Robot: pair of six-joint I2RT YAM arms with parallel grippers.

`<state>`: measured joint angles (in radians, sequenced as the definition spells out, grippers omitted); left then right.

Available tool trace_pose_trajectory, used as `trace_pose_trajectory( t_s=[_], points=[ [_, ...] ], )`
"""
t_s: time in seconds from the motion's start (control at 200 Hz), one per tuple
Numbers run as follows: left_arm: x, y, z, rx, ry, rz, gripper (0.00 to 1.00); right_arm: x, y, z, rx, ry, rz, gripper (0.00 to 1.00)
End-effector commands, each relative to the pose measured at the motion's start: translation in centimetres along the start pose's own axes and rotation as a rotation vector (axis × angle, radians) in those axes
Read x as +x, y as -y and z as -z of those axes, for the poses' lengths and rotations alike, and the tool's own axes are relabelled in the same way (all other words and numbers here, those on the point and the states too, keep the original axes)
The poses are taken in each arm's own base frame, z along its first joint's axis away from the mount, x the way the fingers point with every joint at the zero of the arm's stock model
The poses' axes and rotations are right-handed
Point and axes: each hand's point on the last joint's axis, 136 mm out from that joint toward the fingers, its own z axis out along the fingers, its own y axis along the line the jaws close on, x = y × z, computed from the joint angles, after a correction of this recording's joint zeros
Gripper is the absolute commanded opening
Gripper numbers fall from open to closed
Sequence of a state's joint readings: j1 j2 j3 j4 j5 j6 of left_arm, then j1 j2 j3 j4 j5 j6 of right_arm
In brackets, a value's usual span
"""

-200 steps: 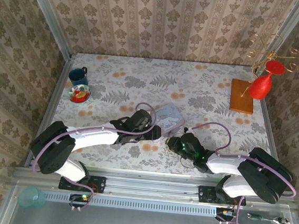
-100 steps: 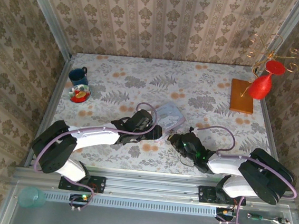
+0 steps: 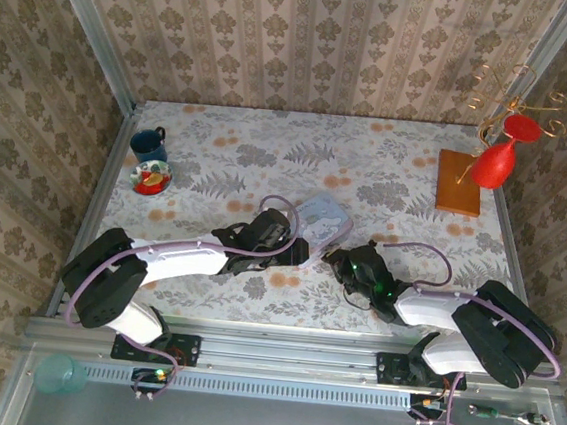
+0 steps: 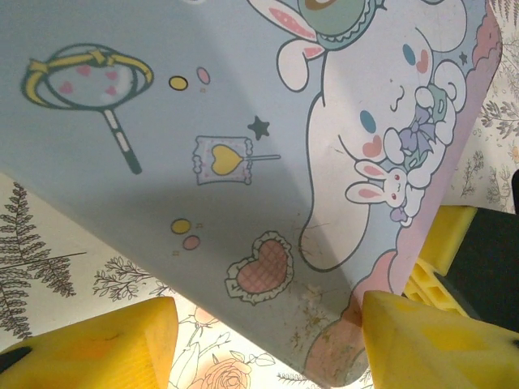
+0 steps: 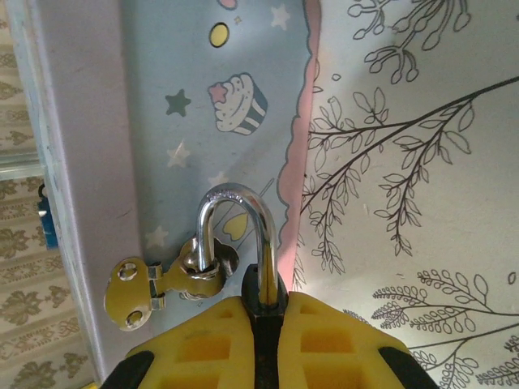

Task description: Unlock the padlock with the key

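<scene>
The padlock (image 5: 263,293) has a small black body and a silver shackle (image 5: 235,198). My right gripper (image 5: 268,312) is shut on the body. One shackle leg runs into the body; the other passes through the brass hasp (image 5: 166,279) on the pastel tin box (image 5: 162,81). The key is hidden. In the left wrist view my left gripper (image 4: 263,344) is open, its yellow fingertips (image 4: 89,348) straddling a corner of the tin box (image 4: 243,121). From above, the left gripper (image 3: 298,246) and right gripper (image 3: 337,258) meet at the tin box (image 3: 323,219).
A blue mug (image 3: 149,143) and a small dish (image 3: 151,177) sit at the far left. A wooden stand (image 3: 460,182) with a red glass (image 3: 493,164) on a wire rack stands at the far right. Patterned walls close in the table (image 3: 398,173).
The right gripper has crept up towards the tin box with the padlock. The tin box has shifted slightly away and to the right. The left arm has barely moved.
</scene>
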<state>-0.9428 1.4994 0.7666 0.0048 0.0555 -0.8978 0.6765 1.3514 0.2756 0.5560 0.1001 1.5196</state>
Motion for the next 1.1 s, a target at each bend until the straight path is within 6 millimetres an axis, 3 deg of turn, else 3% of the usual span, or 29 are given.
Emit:
trace_pose_trajectory(
  t_s=[0.0, 0.44, 0.625, 0.785, 0.915, 1.0, 1.095],
  points=[
    [3.0, -3.4, -0.6, -0.121, -0.095, -0.002, 0.61, -1.0, 1.4, -0.1, 0.057, 0.018, -0.044, 0.00],
    [2.3, -3.4, -1.1, -0.138, -0.096, 0.004, 0.61, -1.6, 6.5, 1.6, 0.251, 0.020, 0.036, 0.00],
    [2.1, -2.8, -1.4, -0.133, -0.104, -0.002, 0.61, -1.2, 3.4, 0.6, 0.080, -0.059, -0.090, 0.00],
    [1.9, -2.4, -1.3, -0.128, -0.095, -0.006, 0.61, -2.6, 1.6, 0.7, -0.003, -0.037, -0.146, 0.00],
    [1.8, -2.5, -1.3, -0.132, -0.088, -0.001, 0.61, -2.4, -0.8, 0.7, -0.071, -0.045, -0.091, 0.00],
    [1.7, -2.4, -1.2, -0.133, -0.082, 0.000, 0.61, -2.6, 0.1, 1.1, 0.042, -0.019, 0.023, 0.00],
    [1.5, -2.6, -1.2, -0.140, -0.079, 0.000, 0.62, -2.9, 2.7, 1.9, 0.208, -0.021, 0.132, 0.00]
  ],
)
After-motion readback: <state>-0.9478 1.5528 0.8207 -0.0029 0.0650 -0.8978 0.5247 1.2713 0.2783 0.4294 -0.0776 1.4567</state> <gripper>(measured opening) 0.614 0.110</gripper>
